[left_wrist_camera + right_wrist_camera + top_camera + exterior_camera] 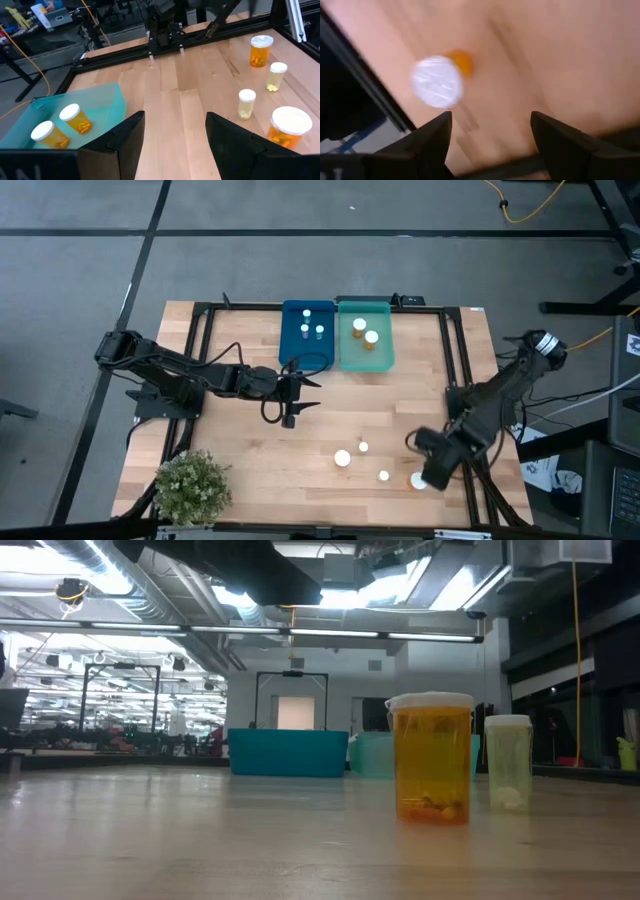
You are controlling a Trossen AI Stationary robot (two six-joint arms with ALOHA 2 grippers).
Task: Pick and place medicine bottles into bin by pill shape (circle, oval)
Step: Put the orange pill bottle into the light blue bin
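Observation:
Four medicine bottles with white caps stand upright on their bases on the wooden table's near right part: a wide amber one (pixel 342 458), two slim ones (pixel 363 447) (pixel 384 475) and an amber one (pixel 418 480) (pixel 437 82). My right gripper (pixel 433 470) (pixel 490 135) hangs open, pointing down, just beside that last bottle, with nothing between its fingers. My left gripper (pixel 305 393) (pixel 175 135) waits open near the table's middle, in front of the bins. The blue bin (pixel 290 345) holds three small bottles. The teal bin (pixel 385 355) (pixel 107 102) holds two amber ones.
A potted plant (pixel 192 485) stands at the near left corner. A black frame rail (pixel 452 350) runs around the table, close to the right arm. In the low view, an amber bottle (pixel 432 755) and a slim clear one (pixel 508 760) stand in front of the bins (pixel 288 752).

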